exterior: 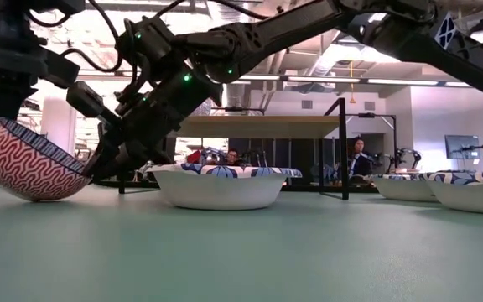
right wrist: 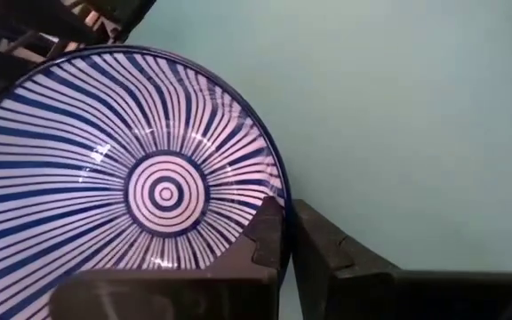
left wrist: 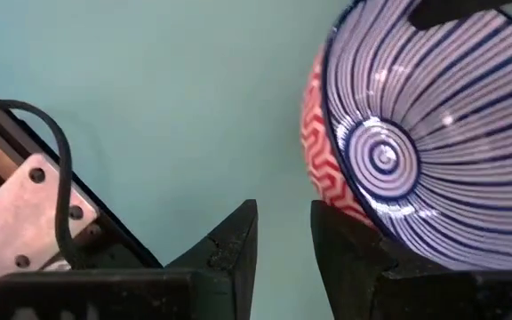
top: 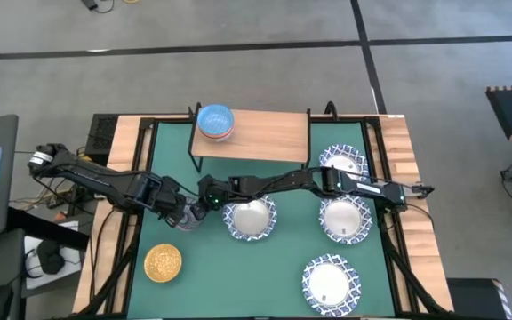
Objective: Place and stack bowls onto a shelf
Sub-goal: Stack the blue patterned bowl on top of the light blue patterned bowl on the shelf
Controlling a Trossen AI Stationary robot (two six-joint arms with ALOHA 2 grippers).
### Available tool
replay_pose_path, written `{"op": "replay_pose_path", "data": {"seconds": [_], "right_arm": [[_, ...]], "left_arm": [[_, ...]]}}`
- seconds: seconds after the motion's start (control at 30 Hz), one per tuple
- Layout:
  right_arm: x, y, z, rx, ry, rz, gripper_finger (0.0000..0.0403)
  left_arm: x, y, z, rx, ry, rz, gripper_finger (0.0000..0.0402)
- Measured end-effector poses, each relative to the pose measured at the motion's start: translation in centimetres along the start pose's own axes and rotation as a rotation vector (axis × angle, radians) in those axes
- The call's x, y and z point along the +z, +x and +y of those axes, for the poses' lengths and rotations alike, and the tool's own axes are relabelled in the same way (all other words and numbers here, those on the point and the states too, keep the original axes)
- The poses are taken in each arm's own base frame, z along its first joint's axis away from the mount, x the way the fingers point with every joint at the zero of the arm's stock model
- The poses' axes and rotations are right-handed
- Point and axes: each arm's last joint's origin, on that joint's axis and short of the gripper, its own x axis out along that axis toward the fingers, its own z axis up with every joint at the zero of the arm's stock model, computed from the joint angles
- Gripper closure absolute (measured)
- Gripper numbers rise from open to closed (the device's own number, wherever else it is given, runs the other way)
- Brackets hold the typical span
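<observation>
The patterned bowl (top: pixel 188 218) has blue-and-white stripes inside (right wrist: pixel 132 187) and a red wavy pattern outside (exterior: pixel 28 164). It stands tilted on the green table, left of centre. My right gripper (top: pixel 204 197) reaches across the table and is shut on its rim. My left gripper (left wrist: pixel 284 233) is open by a narrow gap with nothing between its fingers, close against the bowl's outer wall (left wrist: pixel 318 151). The light blue bowl (top: pixel 214 118) sits in the red bowl (top: pixel 217 134) at the left end of the wooden shelf (top: pixel 265 133). My right gripper pinches the patterned bowl's rim (right wrist: pixel 278 191), one finger inside the bowl and one outside. The fingers come slanting down from the table's right side. The bowl is tilted, its rim raised on the far side from the fingers, its rounded underside (exterior: pixel 36 195) on the table. My left gripper has one finger (left wrist: pixel 349 258) right at the bowl's outer wall; whether it touches, I cannot tell.
Four white lattice-rimmed bowls stand on the table: one (top: pixel 252 219) just right of the grippers, two (top: pixel 343 164) (top: pixel 345 219) at the right, one (top: pixel 330 283) at the near right. The yellow-orange bowl (top: pixel 163 263) stands near left. Most of the shelf's plank is bare.
</observation>
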Motion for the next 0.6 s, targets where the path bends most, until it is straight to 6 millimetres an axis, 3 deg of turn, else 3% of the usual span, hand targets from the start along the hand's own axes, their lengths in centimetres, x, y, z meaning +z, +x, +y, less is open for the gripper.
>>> {"op": "replay_pose_path", "data": {"seconds": [0.23,0.37,0.6], "right_arm": [[0.3,-2.5,1.7,-0.051,-0.086,0.006,0.0371],[0.6,-5.4,2.9,-0.195,-0.171,-0.004,0.0371],[1.6,-10.2,4.7,-0.356,-0.296,-0.073,0.0371]], "left_arm": [[0.0,-0.8,-0.4,-0.049,-0.028,-0.021,0.0306],[0.3,-3.1,-0.6,-0.124,-0.024,-0.087,0.0306],[1.7,-7.6,-0.9,-0.27,-0.003,-0.357,0.0306]]}}
